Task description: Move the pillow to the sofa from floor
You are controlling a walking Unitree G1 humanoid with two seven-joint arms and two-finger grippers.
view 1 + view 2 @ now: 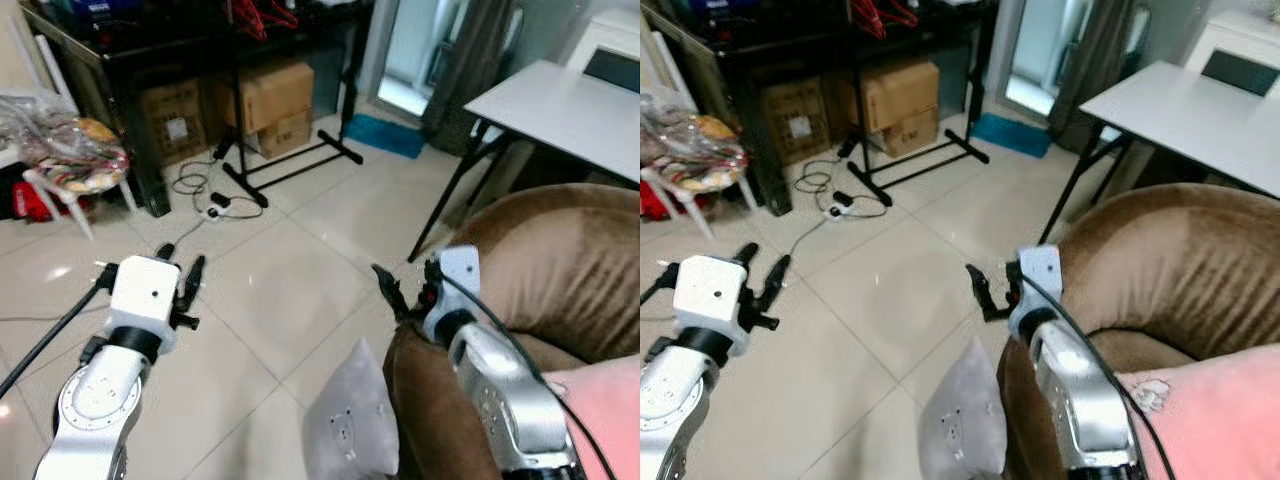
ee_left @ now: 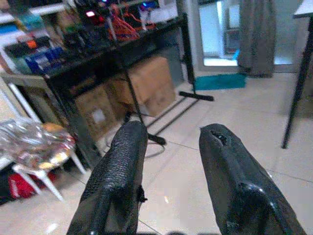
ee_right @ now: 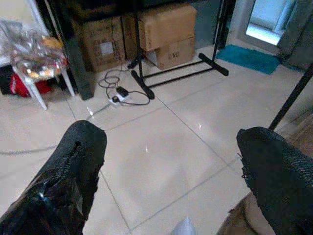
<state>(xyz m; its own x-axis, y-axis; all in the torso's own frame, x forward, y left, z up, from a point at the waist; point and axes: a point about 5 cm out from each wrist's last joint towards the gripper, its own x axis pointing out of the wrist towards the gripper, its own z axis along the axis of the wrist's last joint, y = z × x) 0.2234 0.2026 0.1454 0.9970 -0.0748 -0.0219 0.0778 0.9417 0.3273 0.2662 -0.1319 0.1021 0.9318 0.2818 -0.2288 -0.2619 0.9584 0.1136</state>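
Left eye view: we list a grey pillow (image 1: 350,425) standing on the tiled floor (image 1: 270,300), leaning against the brown sofa (image 1: 560,270). Our left gripper (image 1: 180,262) hangs over bare tile, well apart from the pillow; our right gripper (image 1: 390,285) hovers just above the sofa's arm, near the pillow's top corner. A white table (image 1: 560,110) stands beyond the sofa.

Right eye view: same scene; cardboard boxes (image 1: 895,100) sit under a dark shelf unit.

Left wrist view: we see our fingers (image 2: 122,171) parted, nothing between them.

Right wrist view: fingers (image 3: 73,171) spread wide and empty above the tile.
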